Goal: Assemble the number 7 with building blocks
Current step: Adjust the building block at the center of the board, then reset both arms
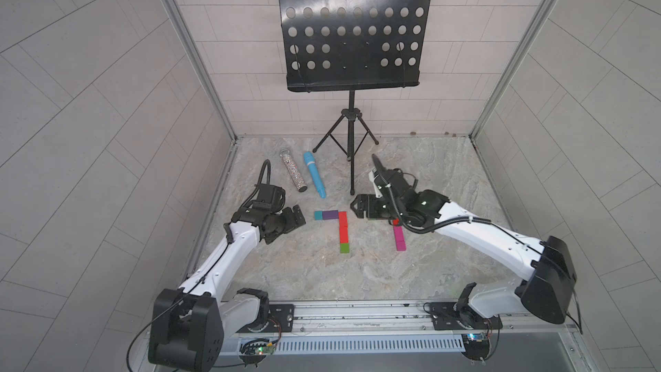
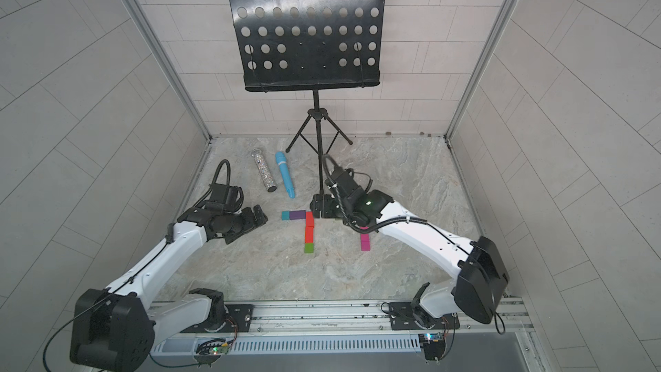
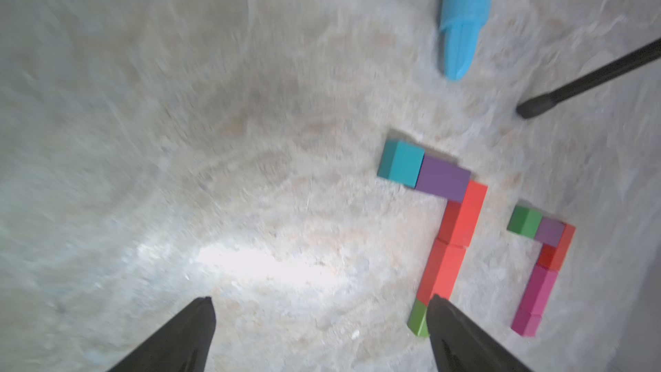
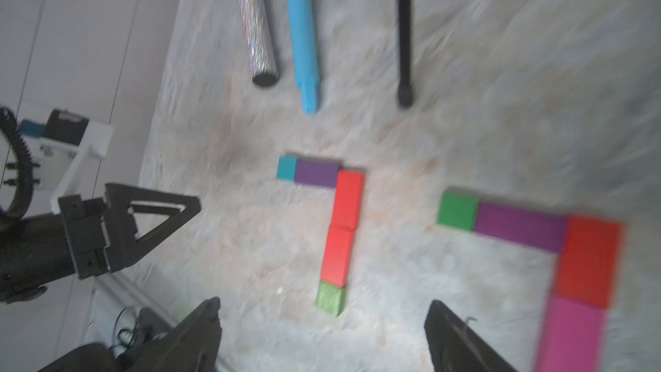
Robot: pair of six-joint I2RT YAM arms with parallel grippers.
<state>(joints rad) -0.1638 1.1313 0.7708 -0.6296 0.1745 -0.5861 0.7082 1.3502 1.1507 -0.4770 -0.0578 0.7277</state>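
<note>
Ten blocks lie in two 7 shapes on the desk point(image 1: 314, 273). The first 7 point(image 1: 343, 225) sits between the two arms: a teal block point(image 1: 318, 215) and a purple block point(image 1: 331, 215) form the bar, and two red blocks and a green block point(image 1: 344, 248) form the stem, all touching. The second 7 point(image 4: 590, 259), partly hidden under the right arm in both top views, runs green, purple, red, then magenta. The left gripper point(image 3: 321, 298) and right gripper point(image 4: 323, 300) have jaws wide apart and hold nothing. No loose block shows. I judge the build done, with only drawing the arms clear left.
</note>
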